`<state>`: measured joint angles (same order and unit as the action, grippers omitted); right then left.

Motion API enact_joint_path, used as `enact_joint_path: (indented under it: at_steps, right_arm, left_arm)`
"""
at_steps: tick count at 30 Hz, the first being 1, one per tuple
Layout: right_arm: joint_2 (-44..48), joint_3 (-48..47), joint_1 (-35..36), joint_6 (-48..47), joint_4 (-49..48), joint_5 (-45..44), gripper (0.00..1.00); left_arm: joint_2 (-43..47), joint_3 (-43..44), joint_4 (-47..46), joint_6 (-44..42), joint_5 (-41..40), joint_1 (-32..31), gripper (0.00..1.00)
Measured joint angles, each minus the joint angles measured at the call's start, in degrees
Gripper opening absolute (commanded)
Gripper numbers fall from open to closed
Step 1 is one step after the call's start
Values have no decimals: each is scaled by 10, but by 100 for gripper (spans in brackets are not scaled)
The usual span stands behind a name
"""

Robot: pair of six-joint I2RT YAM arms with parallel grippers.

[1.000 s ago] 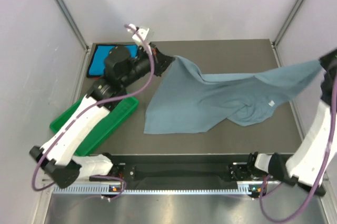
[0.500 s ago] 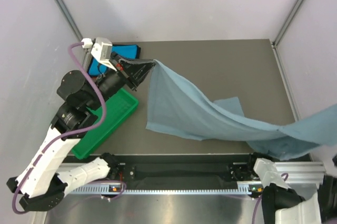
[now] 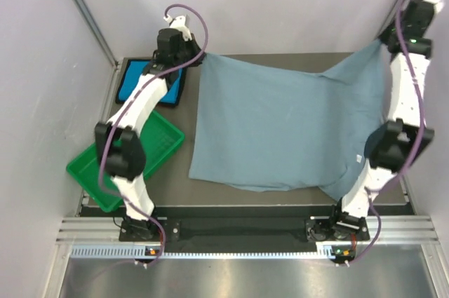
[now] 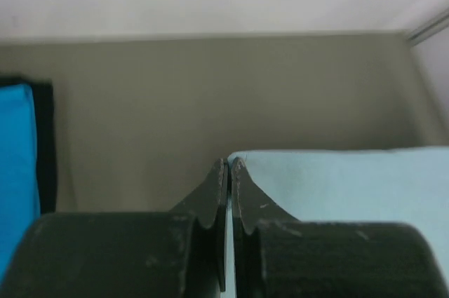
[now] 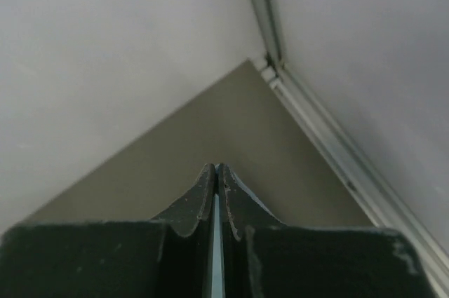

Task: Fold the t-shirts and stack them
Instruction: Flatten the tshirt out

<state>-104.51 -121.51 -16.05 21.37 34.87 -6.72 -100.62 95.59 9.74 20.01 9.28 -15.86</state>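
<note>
A large dusty grey-blue t-shirt (image 3: 280, 130) is stretched out over the table, its far edge lifted between my two arms. At the far left corner my left gripper (image 3: 198, 57) is shut on the shirt's corner; in the left wrist view the cloth (image 4: 337, 186) runs right from the pinched fingertips (image 4: 229, 165). My right gripper (image 3: 382, 42) holds the far right corner high, shut on a thin strip of the grey-blue t-shirt (image 5: 215, 249). The near hem lies on the table, bunched at the front right. A bright turquoise t-shirt (image 3: 144, 80) lies folded at the far left.
A green plastic tray (image 3: 151, 154) sits at the left, near the left arm. White walls with metal corner posts (image 3: 84, 10) close in the table on three sides. The arm bases stand on a rail (image 3: 238, 231) at the near edge.
Both arms have swung from higher up to the far edge of the table, spreading the grey-blue t-shirt flat between them. Both grippers have stayed shut on it.
</note>
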Motion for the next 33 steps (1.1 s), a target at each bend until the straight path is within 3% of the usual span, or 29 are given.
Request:
enact_joint_path:
  at_steps: [6,12,21,27,33]
  right_arm:
    - [-212,-8,25,-18,-87,98,0]
    - [-330,-56,58,1,-218,166,0]
    - [-368,-85,69,89,-336,157,0]
    - [-379,-110,70,115,-388,135,0]
    - [-405,-132,73,140,-439,119,0]
  left_arm:
    - [-237,141,4,9,44,69,0]
    - [-361,251,-12,-1,61,103,0]
    - [-409,288,-32,-37,63,122,0]
    - [-476,397,-43,-51,63,122,0]
    - [-483,399,-72,-52,54,122,0]
